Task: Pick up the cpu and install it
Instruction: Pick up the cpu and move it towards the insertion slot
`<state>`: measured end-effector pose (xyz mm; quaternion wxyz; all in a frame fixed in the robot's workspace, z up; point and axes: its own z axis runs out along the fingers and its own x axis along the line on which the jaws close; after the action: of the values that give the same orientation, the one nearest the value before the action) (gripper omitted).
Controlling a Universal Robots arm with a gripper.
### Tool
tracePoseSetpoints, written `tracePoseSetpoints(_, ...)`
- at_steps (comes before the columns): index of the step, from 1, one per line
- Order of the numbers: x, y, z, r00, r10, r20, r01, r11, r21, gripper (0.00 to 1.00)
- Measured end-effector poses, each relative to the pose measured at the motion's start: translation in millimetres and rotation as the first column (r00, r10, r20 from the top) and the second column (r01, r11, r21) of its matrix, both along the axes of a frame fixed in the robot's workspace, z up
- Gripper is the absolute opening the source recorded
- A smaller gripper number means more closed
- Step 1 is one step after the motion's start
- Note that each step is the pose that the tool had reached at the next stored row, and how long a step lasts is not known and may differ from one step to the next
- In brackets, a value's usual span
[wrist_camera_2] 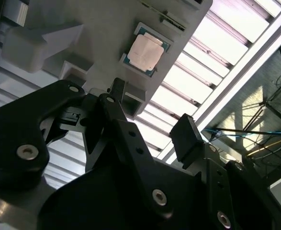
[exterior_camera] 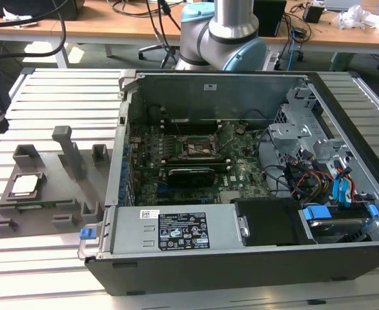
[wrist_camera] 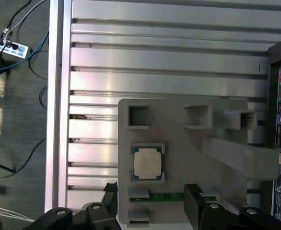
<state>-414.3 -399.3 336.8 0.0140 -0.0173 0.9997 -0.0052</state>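
**Black two-finger gripper (wrist_camera: 151,194) open over the small square silver-topped cpu (wrist_camera: 147,163); cpu unpicked**

Nearest the lens in both wrist views is the gripper (wrist_camera_2: 151,110), black linkage arms with bright screw heads. Its fingers (wrist_camera: 193,201) stand spread wide and the gap between them is empty. It hovers above a flat grey plastic tray (wrist_camera: 183,163) with raised pockets and one slanted post.

The cpu (wrist_camera_2: 146,49) lies flat in a square recess of the tray, pale metal lid up, with a green edge showing around it. The fingers are apart from it. In the first wrist view it sits just beyond the fingertips, roughly centred on the gap. A thin green memory strip (wrist_camera: 171,196) lies in the tray just beside the cpu, on the gripper's side.

In the exterior view, the tray (exterior_camera: 50,177) with the cpu (exterior_camera: 24,185) rests on a slatted aluminium table (exterior_camera: 53,97), at the exterior view's left. At the exterior view's right of the tray, an open black desktop computer case (exterior_camera: 241,274) lies on its side. Whether case and tray touch cannot be told.

Inside the case:
- green motherboard (exterior_camera: 244,169)
- square black-and-metal socket frame (exterior_camera: 195,150) with a hollow centre
- long black rectangular card (exterior_camera: 190,174) just in front of the frame
- silver power-supply box (exterior_camera: 176,229) with a white label, along the near wall

The grey-and-blue robot arm (exterior_camera: 225,32) rises behind the case.
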Motion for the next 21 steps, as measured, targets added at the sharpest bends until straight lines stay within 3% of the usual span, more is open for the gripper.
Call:
tracePoseSetpoints(15,0.0,0.0,-18.0,1.0,0.0,-0.0001,0.0,1.0,0.0,0.66)
tracePoseSetpoints(21,0.0,0.0,-28.4,1.0,0.0,-0.0001,0.0,1.0,0.0,0.66)
